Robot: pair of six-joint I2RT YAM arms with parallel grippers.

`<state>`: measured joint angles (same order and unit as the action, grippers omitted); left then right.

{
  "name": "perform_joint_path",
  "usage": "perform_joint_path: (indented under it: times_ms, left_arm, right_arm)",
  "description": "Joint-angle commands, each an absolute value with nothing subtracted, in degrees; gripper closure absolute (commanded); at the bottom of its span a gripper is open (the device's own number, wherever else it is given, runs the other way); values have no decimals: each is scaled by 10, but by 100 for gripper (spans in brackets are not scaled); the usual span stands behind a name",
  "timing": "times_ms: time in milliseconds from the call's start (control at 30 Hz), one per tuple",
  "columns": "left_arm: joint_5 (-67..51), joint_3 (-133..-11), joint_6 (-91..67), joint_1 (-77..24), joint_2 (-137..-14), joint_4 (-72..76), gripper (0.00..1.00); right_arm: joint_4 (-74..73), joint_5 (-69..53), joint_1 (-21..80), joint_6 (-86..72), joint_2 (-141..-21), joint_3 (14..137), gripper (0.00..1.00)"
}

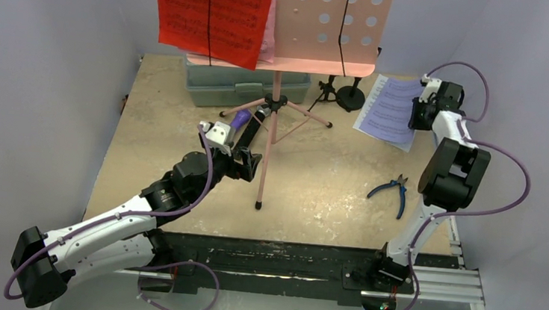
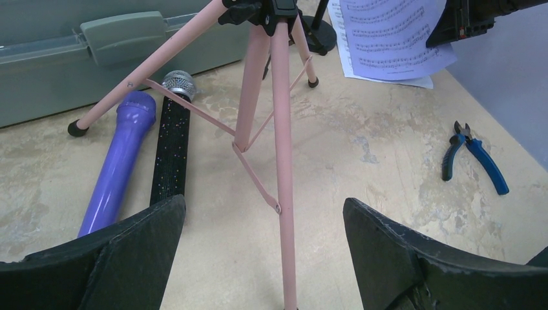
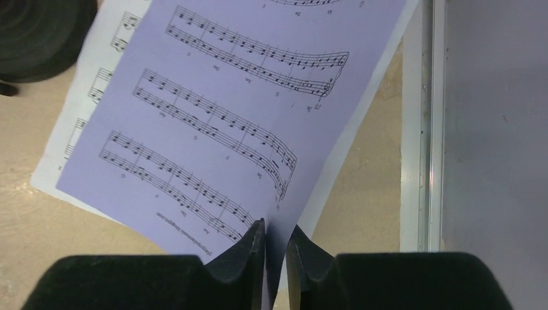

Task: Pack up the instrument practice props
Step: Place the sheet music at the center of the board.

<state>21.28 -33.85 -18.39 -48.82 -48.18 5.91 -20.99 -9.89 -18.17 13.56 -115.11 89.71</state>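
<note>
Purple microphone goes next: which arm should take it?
Left, I'd say. The left gripper is open, raised by the pink tripod leg, with the purple microphone lying just ahead to its left. The right gripper is letting go of a sheet-music page, farther off.

Non-task items: one case, one hand tool, one work surface.
Grey-green plastic case [image 1: 217,88], lid down, moulded latch on its front face, standing on a beige mottled table [image 1: 146,136]. Blue-handled pliers [image 1: 400,187], black head, handles slightly spread, lying flat on the table well apart from the case, off to its right and nearer the front. Black strip [image 1: 277,260] running along the table edge farthest from the case.
</note>
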Motion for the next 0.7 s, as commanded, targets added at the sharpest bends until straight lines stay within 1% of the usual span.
perform_joint_path:
  times_ms: [0,167,300,467,667]
  left_arm:
    - [218,-336,-175,-488,-474,72,8]
    - [218,-338,-175,-488,-473,70,8]
    - [219,-339,-174,-488,-470,68,8]
    - [215,-343,-174,-488,-469,65,8]
    - [209,-348,-175,-488,-465,59,8]
  right_arm:
    - [-215,-71,-183,167,-1154,926,76]
    - [-201,-61,-183,171,-1144,921,53]
    - [-184,-64,-183,169,-1114,890,34]
    - [-171,-69,-183,166,-1058,840,23]
    - [-185,-104,-183,165,-992,799,21]
